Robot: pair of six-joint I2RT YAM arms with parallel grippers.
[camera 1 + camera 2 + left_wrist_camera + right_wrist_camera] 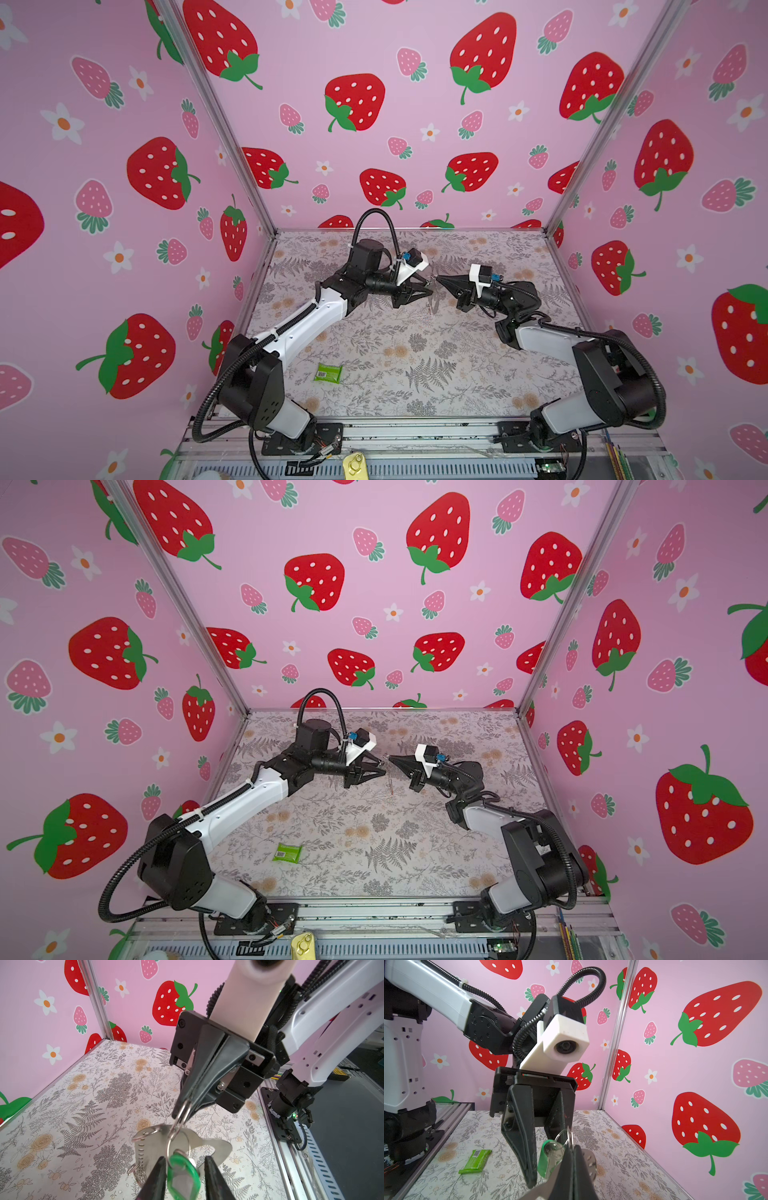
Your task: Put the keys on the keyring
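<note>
- Right pincer (pixel 182 1105): clamped tight on the keyring (pixel 181 1114), in the air over the far middle of the desk (pixel 415 353).
- Green key (pixel 184 1178): hangs from that ring, with its long axis running toward the left pincer (pixel 185 1160), which is the nearer one.
- Left pincer: jaws narrow and straddling the key, with a gap apparently left on one side.

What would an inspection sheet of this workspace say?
Surface: flower-patterned table, level.
Job's things: green tag and flat metal piece hang from a metal ring, in mid-air.
Clutter: green packet lying on the table.
Grippers: right gripper shut on the metal ring; left gripper open around the green tag.
Cables: black hose arches over the left arm, clear of the grippers.
Surroundings: strawberry-print walls on three sides.
</note>
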